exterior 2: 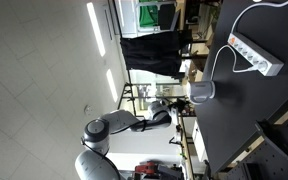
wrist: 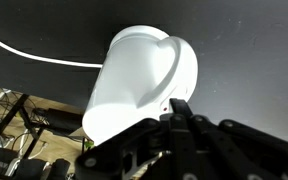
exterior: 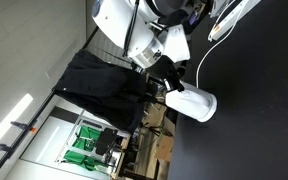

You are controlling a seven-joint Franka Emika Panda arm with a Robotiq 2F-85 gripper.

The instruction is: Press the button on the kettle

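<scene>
I see the white kettle [wrist: 139, 85] filling the middle of the wrist view. It sits on the black table [wrist: 254, 40], and its long axis slants from lower left to upper right of the frame. Its handle arches along the right-hand side, and the rounded end points to the upper right. The gripper [wrist: 181, 108] comes in from the bottom edge with its dark tips right against the kettle's lower right flank. The jaws are closed, though the fingers merge into one dark mass. A white cable [wrist: 34, 52] curves across the table to the left of the kettle. Both exterior views are turned on their side. In an exterior view the kettle [exterior: 196, 104] lies lengthwise across the picture near the table's edge, with the gripper [exterior: 169, 85] at its left end below the white arm [exterior: 134, 30]. Black cloth [exterior: 104, 85] hangs to the left. Both exterior views show the power strip [exterior 2: 256, 55] on the table, beyond the kettle [exterior 2: 202, 91].
</scene>
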